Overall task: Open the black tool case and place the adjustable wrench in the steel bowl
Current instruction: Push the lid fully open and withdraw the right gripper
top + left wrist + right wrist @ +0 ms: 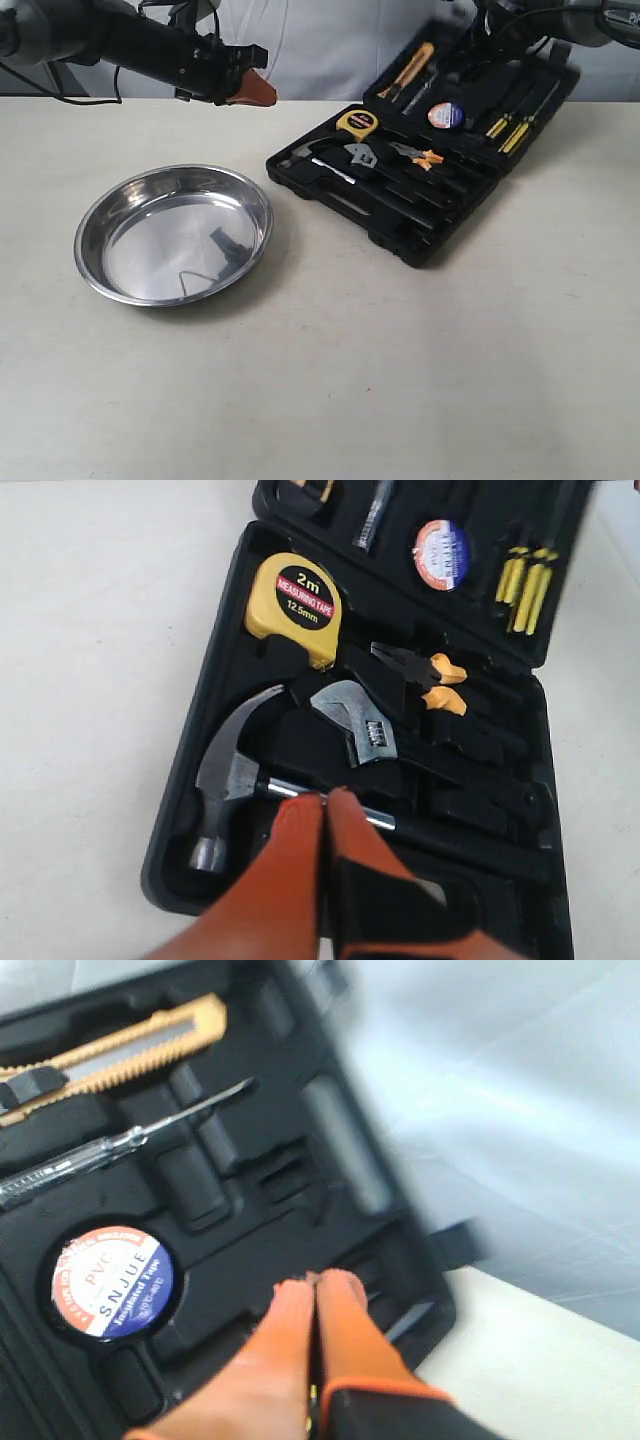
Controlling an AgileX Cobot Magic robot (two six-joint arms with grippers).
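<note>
Left gripper [322, 800]: orange fingers pressed together, held high, pointing rightward. Right gripper [314, 1282]: fingers likewise together, tips touching.

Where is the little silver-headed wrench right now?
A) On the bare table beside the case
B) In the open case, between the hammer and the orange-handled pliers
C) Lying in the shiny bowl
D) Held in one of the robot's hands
B: the adjustable wrench lies in its slot in the open tool case, between the hammer and the pliers, while the steel bowl holds nothing.
</note>
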